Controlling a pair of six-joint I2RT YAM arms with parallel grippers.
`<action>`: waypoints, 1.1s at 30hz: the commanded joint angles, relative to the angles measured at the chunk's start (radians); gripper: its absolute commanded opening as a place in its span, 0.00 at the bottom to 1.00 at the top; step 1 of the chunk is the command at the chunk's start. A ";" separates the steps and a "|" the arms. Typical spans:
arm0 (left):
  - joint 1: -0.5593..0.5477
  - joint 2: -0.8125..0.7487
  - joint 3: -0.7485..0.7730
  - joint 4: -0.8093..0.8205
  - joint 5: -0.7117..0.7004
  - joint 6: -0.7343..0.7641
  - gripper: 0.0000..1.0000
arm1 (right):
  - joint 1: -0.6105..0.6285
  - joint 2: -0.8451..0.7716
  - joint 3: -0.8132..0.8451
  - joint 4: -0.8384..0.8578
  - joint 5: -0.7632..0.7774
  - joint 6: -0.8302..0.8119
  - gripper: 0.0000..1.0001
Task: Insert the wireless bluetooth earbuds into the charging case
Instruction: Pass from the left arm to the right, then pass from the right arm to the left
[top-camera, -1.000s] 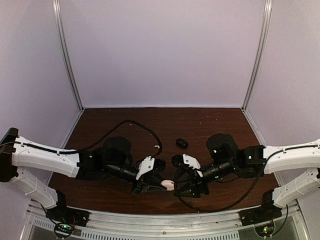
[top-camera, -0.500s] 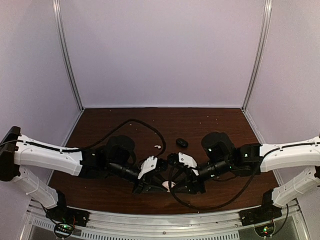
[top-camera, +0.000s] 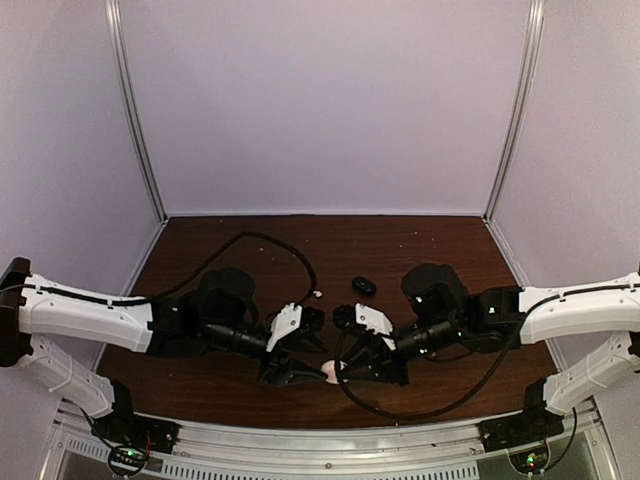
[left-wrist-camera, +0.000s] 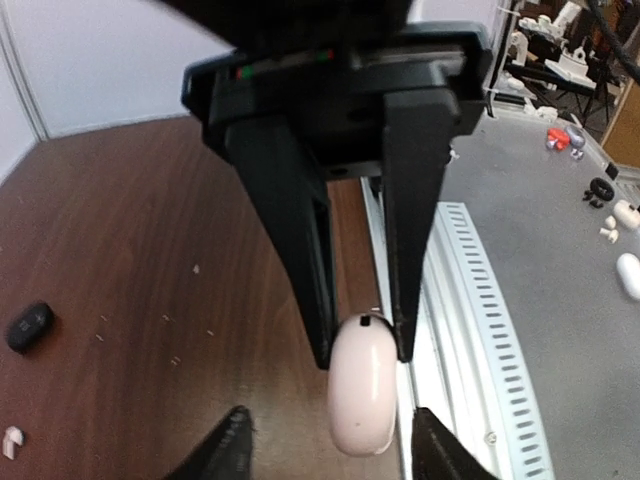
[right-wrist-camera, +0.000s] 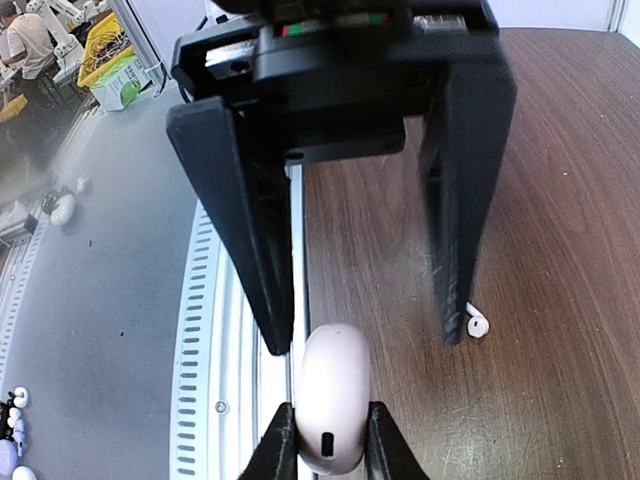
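Observation:
A pale pink, closed charging case (top-camera: 330, 372) hangs between my two grippers, well above the table's near edge. My right gripper (right-wrist-camera: 328, 445) is shut on its port end (left-wrist-camera: 368, 322). My left gripper (left-wrist-camera: 332, 455) is open, and its fingertips (right-wrist-camera: 272, 335) stand either side of the case's (right-wrist-camera: 333, 385) other end without touching it. In the top view the left gripper (top-camera: 305, 368) and the right gripper (top-camera: 352, 368) face each other. One white stemmed earbud (top-camera: 318, 293) lies on the table; it also shows in the left wrist view (left-wrist-camera: 12, 441). Another earbud lies on the table in the right wrist view.
A small black oval case (top-camera: 363, 286) lies on the brown table behind the grippers; it also shows in the left wrist view (left-wrist-camera: 29, 326). A black cable (top-camera: 270, 243) loops over the left arm. The metal rail (top-camera: 330, 440) runs along the near edge. White walls (top-camera: 320, 100) enclose the table.
My right gripper has closed on the case at the left gripper. The left arm shifted slightly left. The case has stayed in about the same place.

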 joint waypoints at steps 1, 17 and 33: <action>0.030 -0.135 -0.083 0.195 -0.075 -0.043 0.66 | -0.008 -0.049 -0.011 0.068 0.029 0.035 0.12; 0.052 -0.200 -0.252 0.703 -0.006 -0.252 0.62 | -0.058 -0.195 -0.178 0.696 0.083 0.248 0.15; 0.004 -0.038 -0.159 0.900 -0.052 -0.339 0.47 | -0.040 -0.142 -0.213 0.856 0.090 0.283 0.16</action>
